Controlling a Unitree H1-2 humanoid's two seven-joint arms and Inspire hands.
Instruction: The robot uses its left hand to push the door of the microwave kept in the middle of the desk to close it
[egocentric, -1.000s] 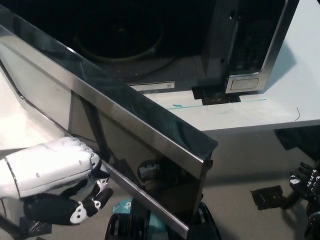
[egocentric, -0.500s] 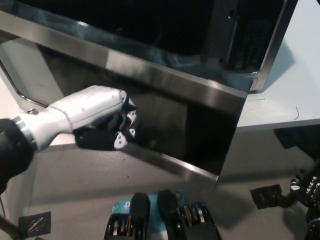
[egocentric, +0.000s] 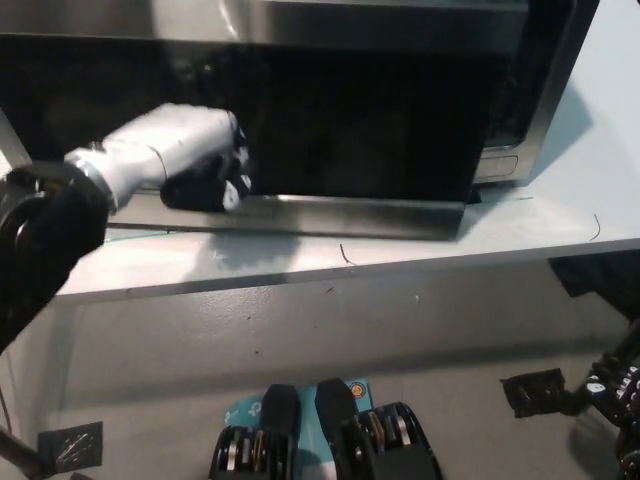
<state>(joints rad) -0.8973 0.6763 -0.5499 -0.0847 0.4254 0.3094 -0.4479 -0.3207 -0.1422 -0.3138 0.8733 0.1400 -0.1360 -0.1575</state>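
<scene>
- The right hand (egocentric: 622, 395) is resting low beside the desk (egocentric: 300, 262), below its front edge and well away from the microwave (egocentric: 400, 120); its fingers are too dark and cropped to tell whether they are spread or curled.
- The left hand (egocentric: 195, 160) is pressing its curled fingers flat against the door (egocentric: 350, 130), near the door's lower left, holding nothing.
- Compared with a second ago, the door is no longer sticking out over the desk edge; it is now lying nearly flush with the microwave's front, so the closing push is looking almost finished.
- The door is showing as a dark glossy panel with a steel lower rim, standing on the desk's middle, its control panel (egocentric: 505, 140) at the door's right.
</scene>
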